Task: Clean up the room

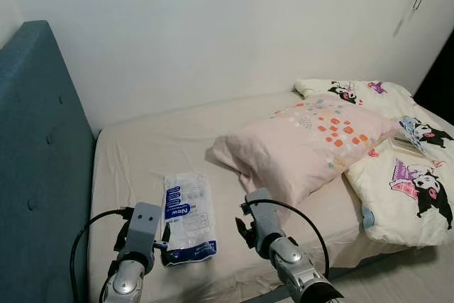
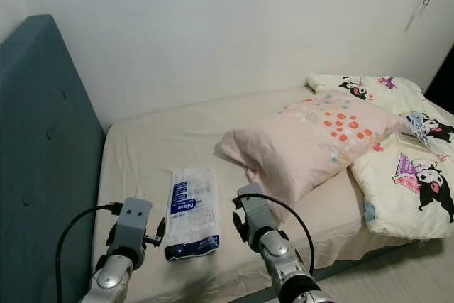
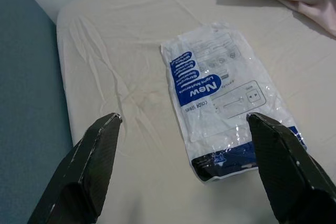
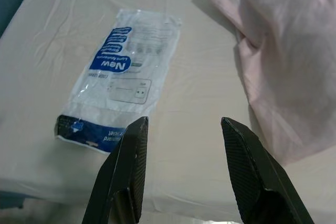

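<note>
A flat clear plastic package (image 1: 187, 216) with blue print reading "New" lies on the beige bed sheet (image 1: 149, 154) near the front edge. My left gripper (image 3: 184, 124) hovers open well above and to the left of it, fingers spread wide. My right gripper (image 4: 184, 124) is open too, held over the sheet between the plastic package (image 4: 118, 90) and the pink pillow (image 4: 283, 51). Neither holds anything. In the head views both wrists (image 1: 138, 235) (image 1: 266, 228) are raised over the bed's near edge.
A pink dotted pillow (image 1: 308, 140) lies mid-bed. A cartoon-print duvet (image 1: 408, 168) covers the right side with a small book-like item (image 1: 406, 147) on it. A blue padded headboard (image 1: 39, 168) stands on the left; a white wall lies behind.
</note>
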